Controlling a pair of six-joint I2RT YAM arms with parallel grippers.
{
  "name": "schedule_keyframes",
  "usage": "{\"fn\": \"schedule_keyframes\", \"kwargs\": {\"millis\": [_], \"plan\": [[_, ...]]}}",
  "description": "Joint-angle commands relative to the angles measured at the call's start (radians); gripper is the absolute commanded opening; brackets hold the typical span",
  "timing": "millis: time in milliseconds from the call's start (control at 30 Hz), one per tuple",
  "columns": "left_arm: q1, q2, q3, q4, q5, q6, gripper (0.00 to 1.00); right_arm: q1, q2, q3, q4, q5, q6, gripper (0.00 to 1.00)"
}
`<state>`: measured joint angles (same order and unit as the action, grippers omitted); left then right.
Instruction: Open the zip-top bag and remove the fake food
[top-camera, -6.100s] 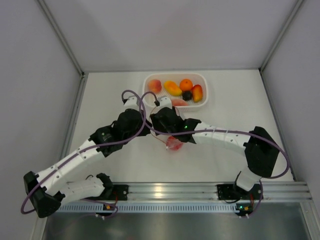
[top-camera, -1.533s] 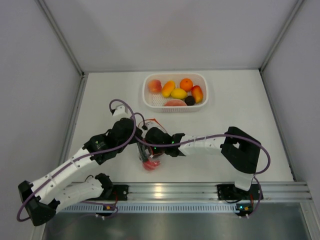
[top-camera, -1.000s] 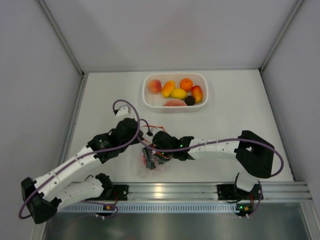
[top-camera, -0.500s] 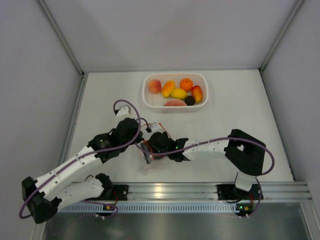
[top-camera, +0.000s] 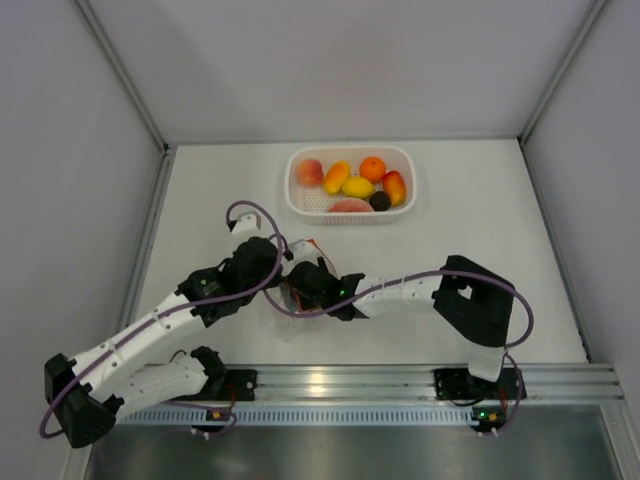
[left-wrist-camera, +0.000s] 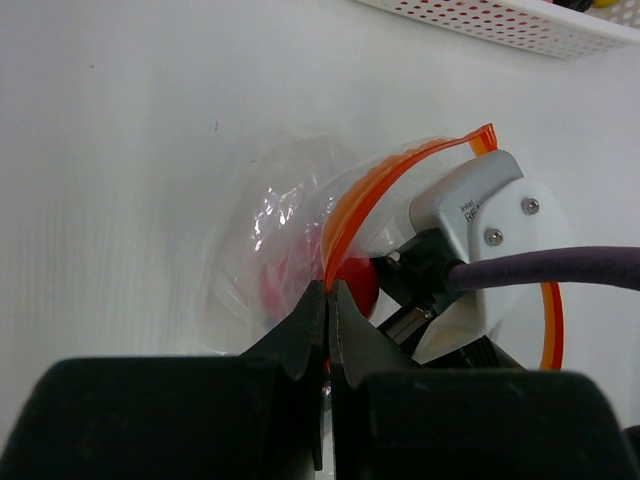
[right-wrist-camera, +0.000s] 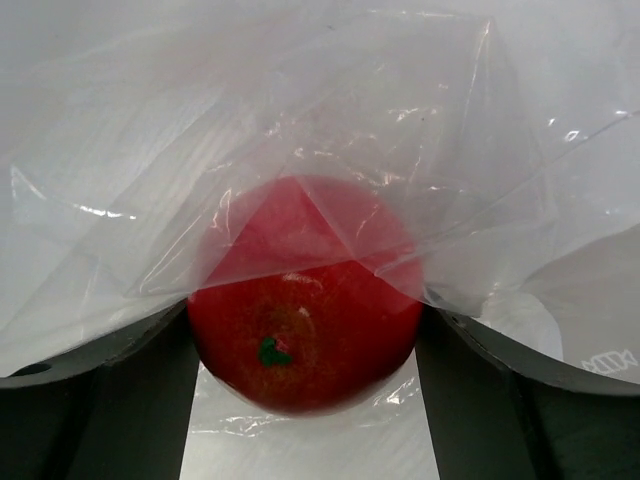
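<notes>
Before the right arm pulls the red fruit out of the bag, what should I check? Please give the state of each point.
1. Grip of left jaws on strip: ok, shut on it.
2. Mouth of bag open: ok, right jaws reach in through it.
3. Place of fruit between right jaws: ok.
4. Firm clamp of right jaws on it: cannot tell.
5. Plastic of bag clear of fruit: not ok, a fold lies over its top.
6. Room in basket: ok, bare patch at its near left.

The zip-top bag (right-wrist-camera: 300, 110) is crinkly clear plastic (shiny in places); the red fruit (right-wrist-camera: 305, 340) looks glossy.
</notes>
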<state>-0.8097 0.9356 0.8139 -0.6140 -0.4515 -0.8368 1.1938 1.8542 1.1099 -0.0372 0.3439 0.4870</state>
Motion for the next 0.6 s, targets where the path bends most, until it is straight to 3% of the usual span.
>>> {"fn": "schedule_keyframes", "kwargs": {"millis": [0, 300, 567], "plan": [[-0.009, -0.007, 0.002, 0.042, -0.026, 0.008, 0.00, 0.038, -0.116, -0.025, 0.085, 0.006, -0.044, 0.61], [-0.009, -0.029, 0.011, 0.080, -0.035, 0.031, 0.00, 0.036, -0.348, -0.087, -0.001, 0.052, 0.002, 0.60], [-0.009, -0.115, 0.014, 0.114, 0.030, 0.034, 0.00, 0.035, -0.251, 0.045, -0.200, 0.184, -0.139, 0.53]]}}
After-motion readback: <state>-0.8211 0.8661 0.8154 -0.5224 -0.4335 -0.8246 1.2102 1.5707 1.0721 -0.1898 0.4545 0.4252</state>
